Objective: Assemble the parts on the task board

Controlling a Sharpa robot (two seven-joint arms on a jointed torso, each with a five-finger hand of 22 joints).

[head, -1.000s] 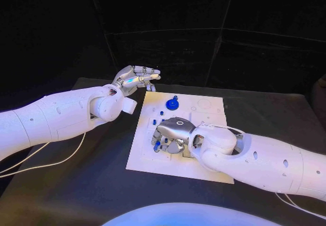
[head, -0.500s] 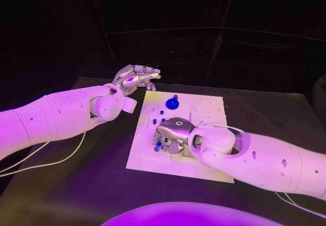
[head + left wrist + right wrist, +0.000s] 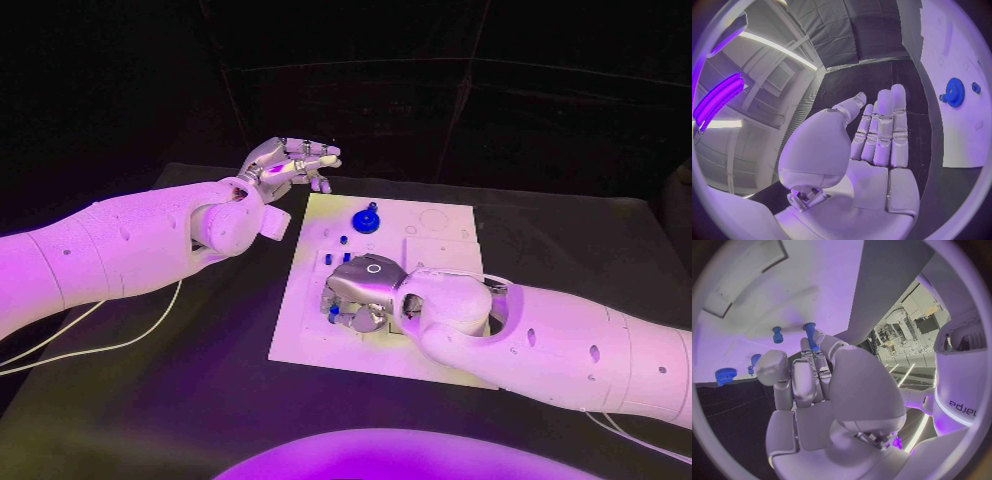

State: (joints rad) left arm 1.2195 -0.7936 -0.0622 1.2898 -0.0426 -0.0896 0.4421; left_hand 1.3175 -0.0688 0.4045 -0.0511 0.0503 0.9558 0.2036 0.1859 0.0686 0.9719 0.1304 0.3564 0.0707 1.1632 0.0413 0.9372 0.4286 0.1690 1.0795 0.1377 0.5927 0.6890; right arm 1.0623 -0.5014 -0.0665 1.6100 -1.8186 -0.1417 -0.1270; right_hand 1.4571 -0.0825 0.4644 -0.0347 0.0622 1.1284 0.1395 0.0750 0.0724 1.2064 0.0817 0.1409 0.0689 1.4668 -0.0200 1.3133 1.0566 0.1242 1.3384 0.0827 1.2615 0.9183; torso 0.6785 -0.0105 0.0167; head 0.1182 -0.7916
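black tabletop [image 3: 173, 400], white task board [image 3: 440, 222]. right robot hand [image 3: 364, 290] pinches a blue peg [image 3: 810, 335]; left robot hand [image 3: 293, 160] hangs released. keep the peg upright and seat it gently.

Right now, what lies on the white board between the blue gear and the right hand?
In the head view, a few small blue pegs stand on the task board between the blue gear and the right hand.
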